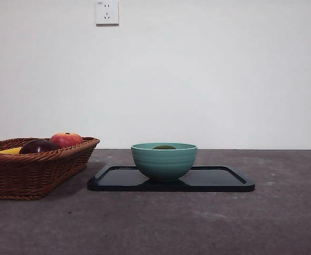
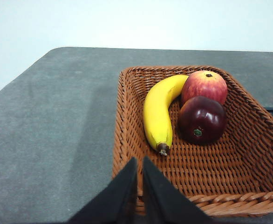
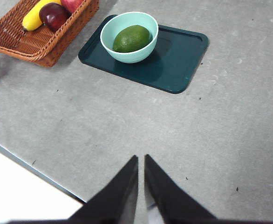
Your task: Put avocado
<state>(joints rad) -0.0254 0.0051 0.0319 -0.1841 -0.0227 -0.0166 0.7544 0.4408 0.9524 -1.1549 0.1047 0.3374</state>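
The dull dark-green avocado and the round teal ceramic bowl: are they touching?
Touching. The right wrist view shows the avocado lying inside the bowl, resting on its inner surface.

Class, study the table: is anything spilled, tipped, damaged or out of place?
Nothing stands out. The avocado lies in the upright teal bowl on the dark tray; the other fruit sits in the wicker basket.

A wicker basket [image 1: 33,172] sits off to one side of the grey table [image 1: 198,223], with a banana [image 2: 159,114], a red apple [image 2: 205,85] and a dark purple fruit [image 2: 202,120] all bunched together inside. Right beside it there's a dark tray [image 1: 219,180] with a teal bowl [image 1: 164,160] standing on it. Wall socket [image 1: 107,12] up on the white wall.
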